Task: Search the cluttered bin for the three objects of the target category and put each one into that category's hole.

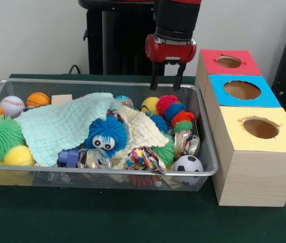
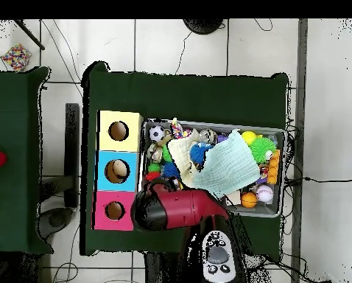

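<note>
A red and black arm is hanging down over the far right corner of a wire bin (image 1: pixel 206 169), which is sitting on a green table (image 1: pixel 107 217). Its gripper (image 1: pixel 166 81) is pointing straight down, its two dark fingers (image 1: pixel 154 78) standing slightly apart with nothing between them, tips just above the bin's far rim.

The bin is holding a jumble of balls, shiny wrappers and two cloths. The blue puffball (image 1: pixel 106 134), a fuzzy toy with white googly eyes, is lying near the middle of the bin, nestled between a pale green cloth (image 1: pixel 62 126) and a cream cloth (image 1: pixel 140 129), its eyes facing the bin's near rim. It is lying uncovered on top of the heap. No monkey plush is showing; it may be lying buried under the cloths.

Just beside the bin's right end, three wooden boxes are standing in a row. The red hole (image 1: pixel 229 62) is sitting on the farthest box, with a blue one and a yellow one nearer the camera. The gripper is hovering over the bin, just inside its far right corner.

From the gripper, the puffball is lying toward the bin's centre and near rim, away from the red hole, and lower down. The toy is roundish, so no long axis seems to matter for the grasp
</note>
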Controlling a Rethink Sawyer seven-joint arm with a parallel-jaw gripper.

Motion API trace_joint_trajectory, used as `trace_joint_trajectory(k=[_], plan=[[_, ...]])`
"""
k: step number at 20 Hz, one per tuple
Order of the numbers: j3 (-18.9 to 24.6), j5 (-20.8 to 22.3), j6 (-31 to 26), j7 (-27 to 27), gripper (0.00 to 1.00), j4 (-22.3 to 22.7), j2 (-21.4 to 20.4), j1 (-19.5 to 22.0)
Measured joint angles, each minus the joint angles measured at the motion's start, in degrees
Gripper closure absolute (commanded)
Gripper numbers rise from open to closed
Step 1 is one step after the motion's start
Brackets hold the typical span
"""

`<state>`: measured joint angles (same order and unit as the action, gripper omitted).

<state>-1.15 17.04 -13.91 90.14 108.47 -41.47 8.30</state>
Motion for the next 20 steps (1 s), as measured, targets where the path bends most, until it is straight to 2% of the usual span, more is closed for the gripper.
trace_joint_trajectory(k=[9,20], plan=[[0.01,-0.67,2.43,0.00,0.00,-1.13,2.73,0.00],[0.01,-0.65,2.42,0.00,0.00,-1.13,2.59,1.65]])
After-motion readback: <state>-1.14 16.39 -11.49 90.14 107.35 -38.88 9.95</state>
